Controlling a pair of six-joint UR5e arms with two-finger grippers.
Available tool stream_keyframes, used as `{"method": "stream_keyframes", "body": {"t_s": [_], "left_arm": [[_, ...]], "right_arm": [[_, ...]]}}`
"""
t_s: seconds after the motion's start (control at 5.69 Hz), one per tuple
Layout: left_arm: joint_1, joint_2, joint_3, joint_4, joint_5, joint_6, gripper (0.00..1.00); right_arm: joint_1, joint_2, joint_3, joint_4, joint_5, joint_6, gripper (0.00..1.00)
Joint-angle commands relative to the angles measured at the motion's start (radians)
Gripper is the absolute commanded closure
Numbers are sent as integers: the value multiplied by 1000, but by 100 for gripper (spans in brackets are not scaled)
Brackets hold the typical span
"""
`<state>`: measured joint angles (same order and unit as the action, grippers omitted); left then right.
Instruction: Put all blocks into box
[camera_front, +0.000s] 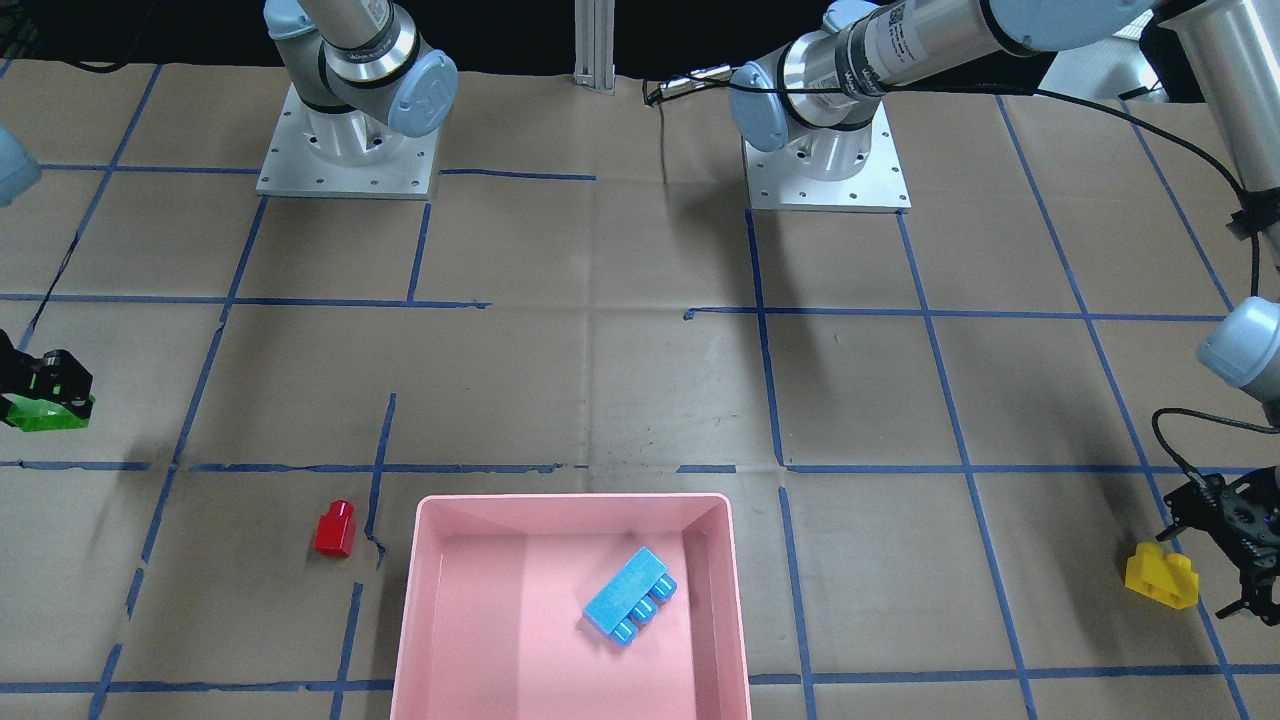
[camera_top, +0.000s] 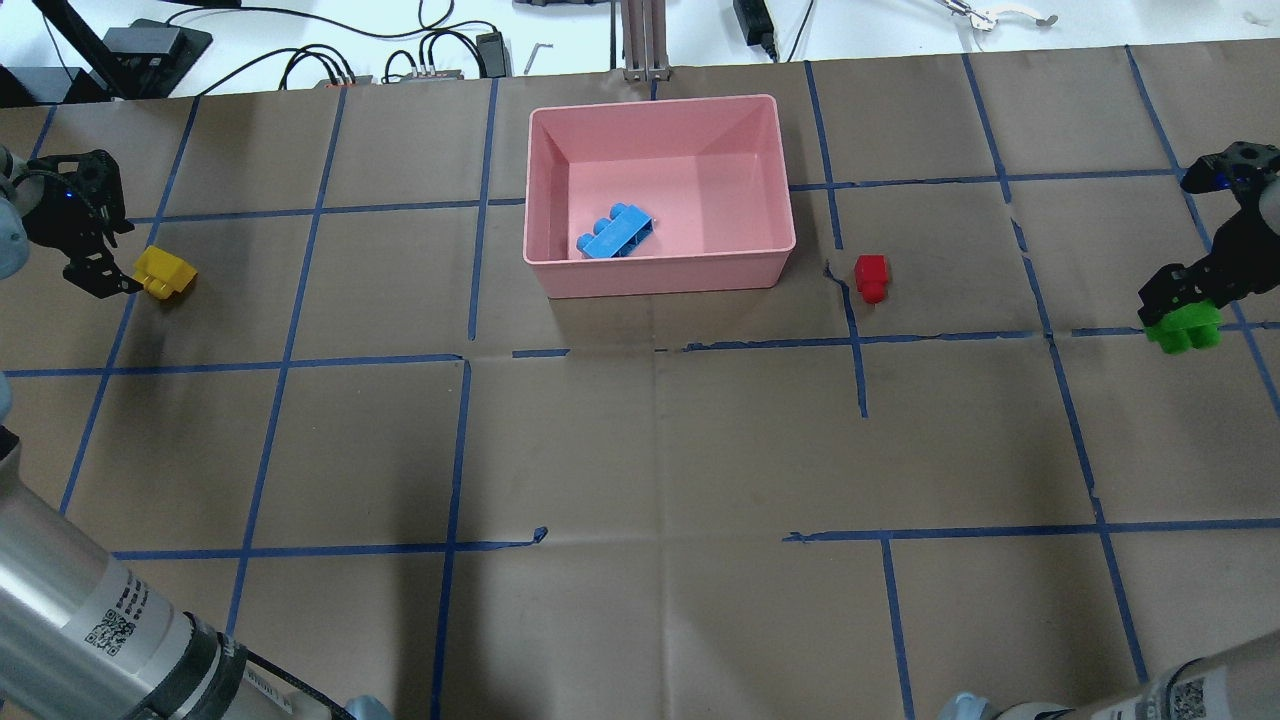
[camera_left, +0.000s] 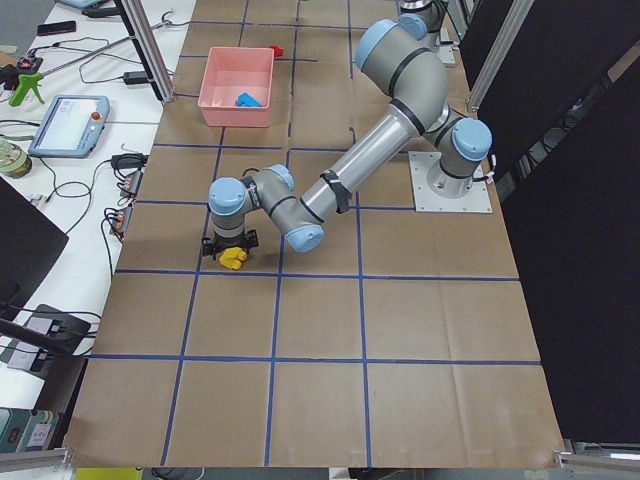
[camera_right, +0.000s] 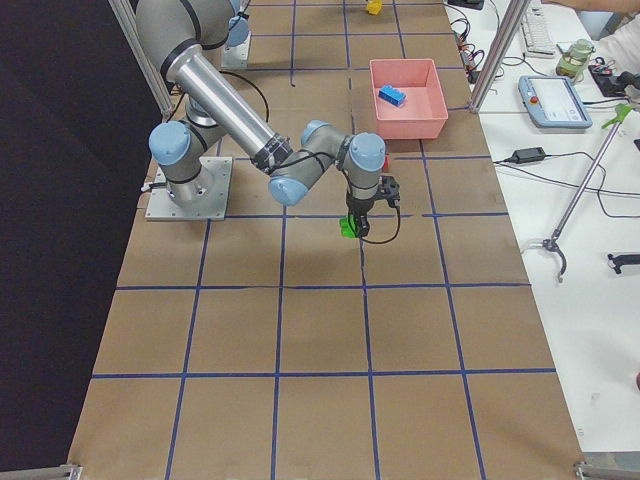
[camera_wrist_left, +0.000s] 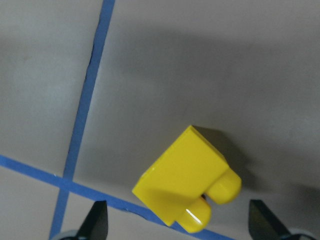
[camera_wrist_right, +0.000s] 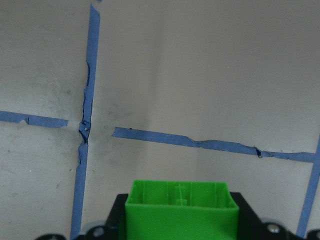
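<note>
The pink box (camera_top: 660, 275) stands at the table's far middle, with the light-blue block (camera_top: 613, 233) lying inside it. The red block (camera_top: 870, 275) lies on the paper just right of the box. My right gripper (camera_top: 1180, 295) is shut on the green block (camera_top: 1185, 328) at the far right edge and holds it slightly above the table. The right wrist view shows the green block (camera_wrist_right: 180, 210) clamped. My left gripper (camera_top: 110, 280) is open at the far left. The yellow block (camera_wrist_left: 185, 180) lies on the table below its fingertips (camera_wrist_left: 97, 220).
Brown paper with a blue tape grid (camera_top: 460, 360) covers the table. The two arm bases (camera_front: 345, 150) stand on the robot's side. Cables and tools (camera_top: 430, 60) lie beyond the far edge, behind the box.
</note>
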<state>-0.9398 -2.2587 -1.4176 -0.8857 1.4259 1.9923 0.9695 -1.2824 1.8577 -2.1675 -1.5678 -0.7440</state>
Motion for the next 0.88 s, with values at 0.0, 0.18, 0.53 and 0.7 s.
{"method": "stream_keyframes", "body": {"t_s": [0.0,0.18,0.53,0.7], "left_arm": [[-4,-1,-1,10,-25,40,1],[-7,-2,5,11,-30,147,1],[-17,17,-26,-8,-33,328,1],[-17,24,-43,-9,-27,374,1]], "right_arm": [[0,0,0,0,0,0,49],[0,0,0,0,0,0,49],[0,0,0,0,0,0,49],[0,0,0,0,0,0,49]]}}
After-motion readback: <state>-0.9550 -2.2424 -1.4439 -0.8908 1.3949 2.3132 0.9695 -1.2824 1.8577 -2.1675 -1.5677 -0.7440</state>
